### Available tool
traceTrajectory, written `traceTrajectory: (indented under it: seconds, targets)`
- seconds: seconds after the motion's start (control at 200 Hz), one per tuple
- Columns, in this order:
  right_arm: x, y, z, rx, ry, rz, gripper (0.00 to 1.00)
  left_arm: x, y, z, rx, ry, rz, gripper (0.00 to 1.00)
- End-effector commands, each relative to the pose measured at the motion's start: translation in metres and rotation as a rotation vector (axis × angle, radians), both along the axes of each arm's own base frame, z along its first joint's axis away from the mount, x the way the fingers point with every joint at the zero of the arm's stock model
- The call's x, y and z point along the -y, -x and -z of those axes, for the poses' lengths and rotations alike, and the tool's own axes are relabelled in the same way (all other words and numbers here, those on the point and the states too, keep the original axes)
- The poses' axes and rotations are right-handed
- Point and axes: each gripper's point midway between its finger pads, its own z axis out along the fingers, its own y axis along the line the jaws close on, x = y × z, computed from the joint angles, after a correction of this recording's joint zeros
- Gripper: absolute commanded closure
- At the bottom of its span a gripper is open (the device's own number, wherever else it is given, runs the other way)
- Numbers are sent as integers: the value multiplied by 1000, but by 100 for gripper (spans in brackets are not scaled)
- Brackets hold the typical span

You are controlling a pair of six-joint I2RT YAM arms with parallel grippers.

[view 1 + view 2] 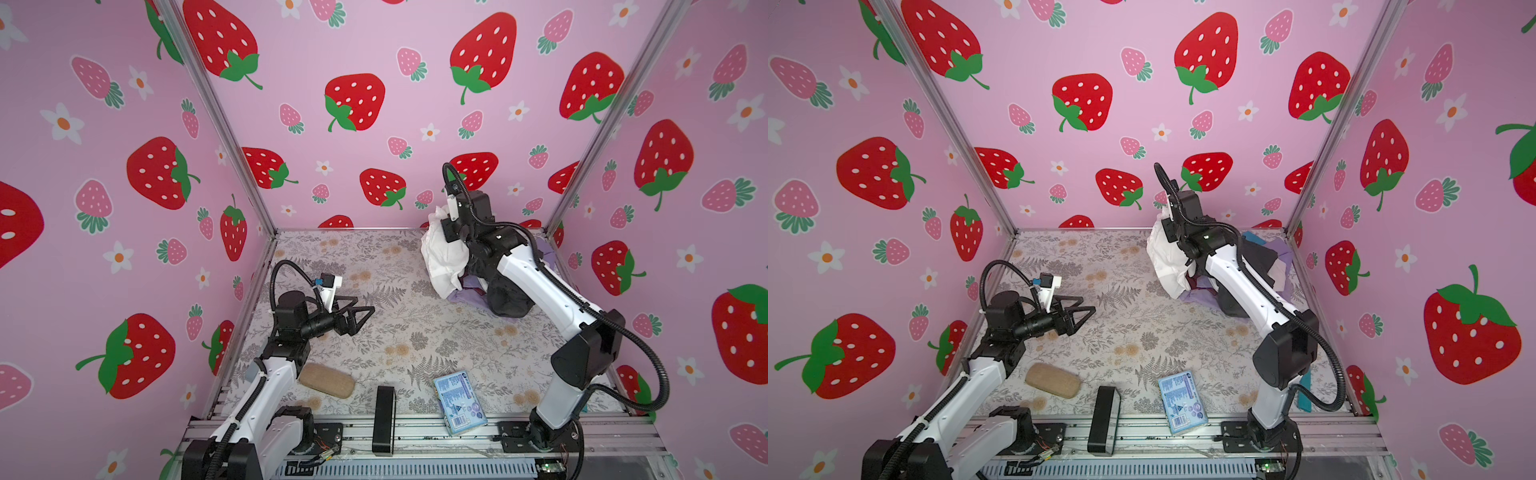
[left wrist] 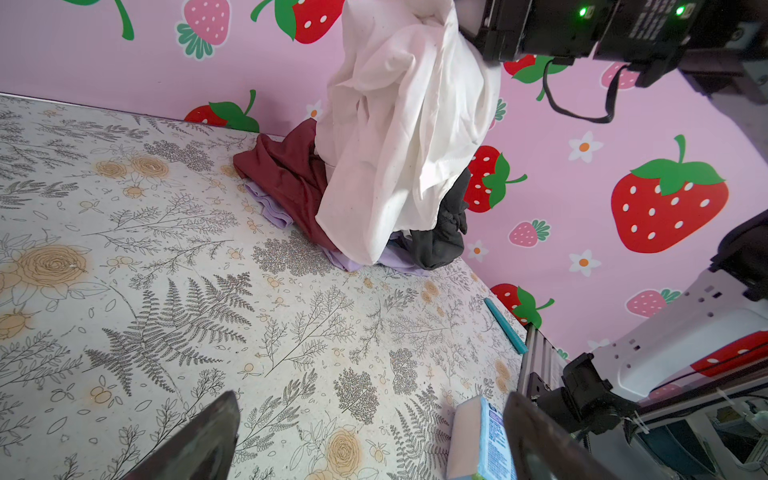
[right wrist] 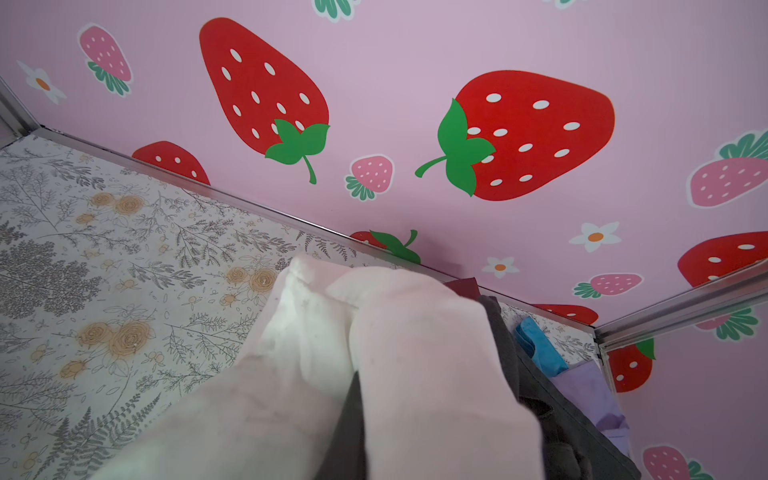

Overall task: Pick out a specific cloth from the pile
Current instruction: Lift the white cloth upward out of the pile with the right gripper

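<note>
The right gripper (image 1: pixel 441 216) is buried in the white cloth (image 1: pixel 442 259), its fingertips hidden, jaws apparently clamped on the bunched top. The cloth hangs lifted over the pile (image 2: pixel 291 174) in the far right corner, its lower edge seemingly touching the lilac garment (image 2: pixel 270 205). The left gripper (image 1: pixel 358 312) hovers apart, empty, well away.
</note>
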Motion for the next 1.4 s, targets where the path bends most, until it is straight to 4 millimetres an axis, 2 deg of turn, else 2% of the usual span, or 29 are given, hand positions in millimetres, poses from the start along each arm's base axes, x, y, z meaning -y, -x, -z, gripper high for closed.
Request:
traceTrajectory:
  seconds: [0.0, 0.47, 0.72, 0.98, 1.396]
  targets:
    - [-2, 13, -74, 180, -108, -47, 100, 0, 1, -9, 29, 9, 7, 0]
    - [0, 33, -127, 246, -192, -103, 100, 2, 4, -11, 34, 16, 22, 0]
    - [-2, 47, -146, 245, -261, -153, 100, 3, 5, -10, 36, 19, 25, 0]
    - [-9, 61, -156, 249, -297, -213, 100, 3, 6, -10, 40, 18, 22, 0]
    - [-11, 86, -192, 319, -329, -254, 100, 3, 7, -11, 46, 18, 21, 1]
